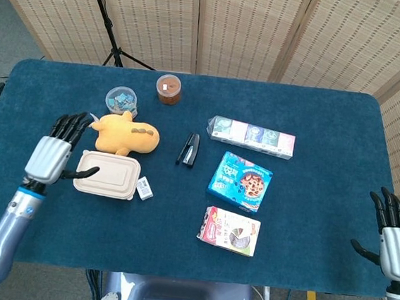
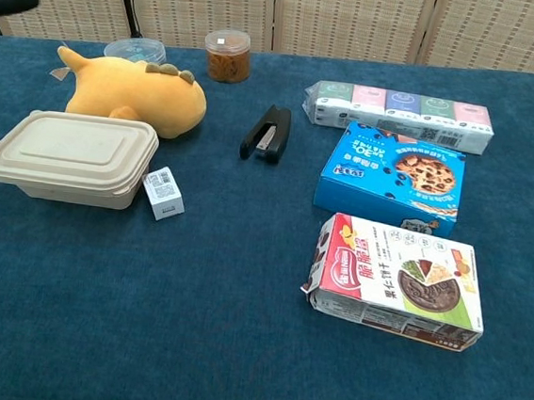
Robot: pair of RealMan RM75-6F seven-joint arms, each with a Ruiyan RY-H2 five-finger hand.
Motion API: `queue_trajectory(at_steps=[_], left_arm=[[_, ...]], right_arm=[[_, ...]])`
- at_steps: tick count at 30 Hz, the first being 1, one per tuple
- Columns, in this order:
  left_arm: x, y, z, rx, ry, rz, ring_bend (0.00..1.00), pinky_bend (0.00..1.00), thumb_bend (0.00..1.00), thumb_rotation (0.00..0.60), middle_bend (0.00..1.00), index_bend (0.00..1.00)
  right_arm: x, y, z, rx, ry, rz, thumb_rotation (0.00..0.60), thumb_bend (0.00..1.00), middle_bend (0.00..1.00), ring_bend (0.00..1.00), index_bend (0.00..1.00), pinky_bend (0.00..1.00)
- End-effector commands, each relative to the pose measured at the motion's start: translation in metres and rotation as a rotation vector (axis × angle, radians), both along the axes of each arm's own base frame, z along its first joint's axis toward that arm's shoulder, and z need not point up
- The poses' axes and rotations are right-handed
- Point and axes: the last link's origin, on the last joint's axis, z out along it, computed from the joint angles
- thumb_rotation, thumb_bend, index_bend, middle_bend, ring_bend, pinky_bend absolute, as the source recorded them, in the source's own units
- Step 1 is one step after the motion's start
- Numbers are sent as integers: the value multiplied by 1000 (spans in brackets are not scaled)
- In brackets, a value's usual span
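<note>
Beige lunch box, yellow plush toy, blue cookie box, navy tablecloth.

Matt beige lunch box; plush toy; napped blue tablecloth.

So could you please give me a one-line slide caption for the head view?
Left hand open above a beige lidded container beside a yellow plush toy; right hand open at the table edge.

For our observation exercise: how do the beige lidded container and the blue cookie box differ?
The beige lidded container is plain, with rounded corners; the blue cookie box is printed and sharp-edged. The container lies by the left robot hand, the box mid-table. Both lie flat and closed.
</note>
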Motion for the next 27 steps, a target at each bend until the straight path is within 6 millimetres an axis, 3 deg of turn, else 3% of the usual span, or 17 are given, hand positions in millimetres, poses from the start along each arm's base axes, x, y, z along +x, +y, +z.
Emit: queue_trajectory(at_steps=[1,7,14,19,27], left_arm=[[22,39,-29,-17,48,-5,0,0,0,0,0,0],[50,74,-63,-59,59,11,0,0,0,0,0,0],[82,99,-98,-109,77,22,0,0,0,0,0,0],[82,106,-119,-135,124,46,0,0,0,0,0,0],[70,112,-132,-119,148,72,0,0,0,0,0,0]], right_arm=[[-6,-6,2,-3,-10,-24,600,0,0,0,0,0],[-15,-15,8,-8,-37,-60,600,0,0,0,0,0],[-25,-21,15,-24,-55,-108,600,0,0,0,0,0],[-31,-23,18,-31,-57,-135,600,0,0,0,0,0],[-34,-23,17,-21,-55,-157,600,0,0,0,0,0]])
